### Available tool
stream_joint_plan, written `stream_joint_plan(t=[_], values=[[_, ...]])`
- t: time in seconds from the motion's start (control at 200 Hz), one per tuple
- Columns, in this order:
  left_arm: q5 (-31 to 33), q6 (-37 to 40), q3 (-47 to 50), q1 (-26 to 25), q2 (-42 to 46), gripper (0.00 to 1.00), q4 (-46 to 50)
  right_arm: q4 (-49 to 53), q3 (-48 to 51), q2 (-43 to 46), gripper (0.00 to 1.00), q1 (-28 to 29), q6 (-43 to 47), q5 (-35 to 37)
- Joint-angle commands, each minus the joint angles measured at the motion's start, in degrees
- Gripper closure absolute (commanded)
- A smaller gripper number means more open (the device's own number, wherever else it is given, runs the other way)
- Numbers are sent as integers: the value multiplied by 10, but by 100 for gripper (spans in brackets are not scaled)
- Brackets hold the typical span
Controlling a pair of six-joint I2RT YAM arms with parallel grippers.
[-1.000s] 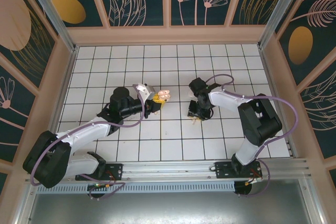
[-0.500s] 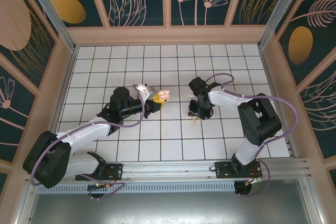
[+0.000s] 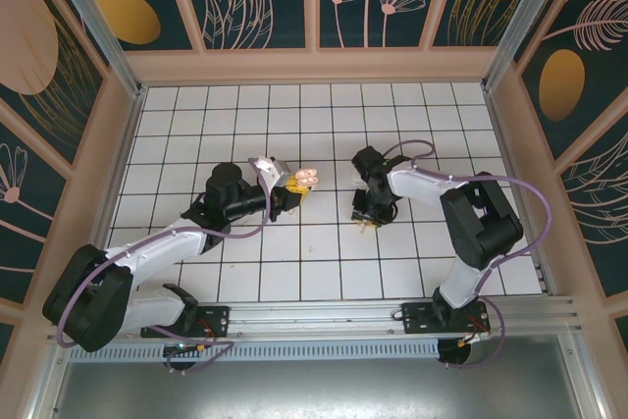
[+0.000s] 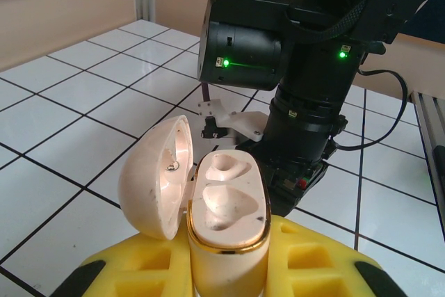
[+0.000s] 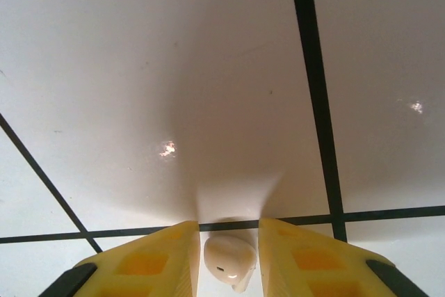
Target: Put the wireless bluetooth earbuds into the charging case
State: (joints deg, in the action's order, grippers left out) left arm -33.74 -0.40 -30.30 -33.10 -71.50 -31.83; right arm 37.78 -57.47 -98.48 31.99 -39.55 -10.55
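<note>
**Top external view.** The left pincer (image 3: pixel 294 187) is raised above the tile floor (image 3: pixel 245 115) and pinches the case (image 3: pixel 307 178), which sits at its tips. The right pincer (image 3: pixel 363 221) points down at the floor, well apart from the left pincer. At this size its jaw spacing cannot be told.

**Left wrist view.** The left pincer (image 4: pixel 226 273) presses its yellow fingers (image 4: pixel 125 269) against both sides of the case (image 4: pixel 226 213). The case stands upright between them. Its lid (image 4: pixel 156 179) is swung open to the left. Two hollow seats face up inside a gold rim. The right arm (image 4: pixel 299 88) stands ahead of the pincer, beyond the case.

**Right wrist view.** The right pincer (image 5: pixel 228 234) is narrowed around one earbud (image 5: pixel 226 259). The earbud lies between the yellow fingers (image 5: pixel 149 262) with only a sliver of gap on each side. Whether the pads actually press it cannot be told. White floor (image 5: pixel 208 67) with dark grout lines lies ahead of the tips.
</note>
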Motion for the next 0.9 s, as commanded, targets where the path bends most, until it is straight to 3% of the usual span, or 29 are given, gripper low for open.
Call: stream_joint_plan(t=[0.0, 0.485, 0.896], values=[[3, 6, 0, 0, 11, 81, 1, 12, 5, -13, 71, 7, -5, -2], [4, 7, 3, 0, 17, 81, 4, 19, 4, -15, 76, 14, -4, 14], [7, 2, 8, 0, 4, 81, -9, 20, 0, 34, 77, 20, -11, 38]])
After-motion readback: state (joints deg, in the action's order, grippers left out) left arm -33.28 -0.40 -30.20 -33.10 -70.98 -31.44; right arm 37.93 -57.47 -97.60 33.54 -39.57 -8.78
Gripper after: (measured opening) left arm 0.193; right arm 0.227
